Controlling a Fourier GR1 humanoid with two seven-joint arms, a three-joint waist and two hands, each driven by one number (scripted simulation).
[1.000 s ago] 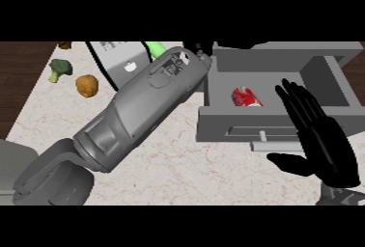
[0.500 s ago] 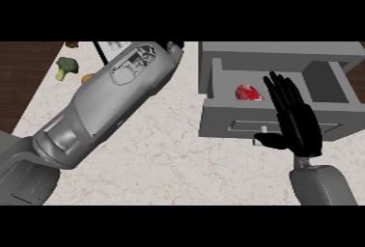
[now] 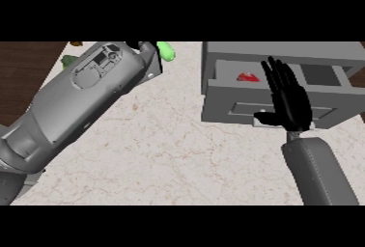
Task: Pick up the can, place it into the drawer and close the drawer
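Note:
The grey drawer [image 3: 335,99] stands pulled open at the upper right. A small red thing [image 3: 247,77], seemingly the can, lies inside near its left wall. My right hand [image 3: 287,99] is open, fingers straight and pointing away, held flat over the drawer's front panel and its handle [image 3: 265,118]. My left forearm [image 3: 78,101] stretches diagonally from the lower left toward the top middle. Only a black scrap of my left hand [image 3: 137,45] shows at the counter's far edge, the rest hidden by the wrist.
A green object [image 3: 166,50] lies next to the left wrist at the back. A bit of broccoli [image 3: 69,60] peeks out left of the forearm. The speckled counter [image 3: 171,154] ends at a dark floor strip on the left.
My right hand has moved up and leftward onto the drawer's front. The left forearm has moved leftward, covering the items at the upper left.

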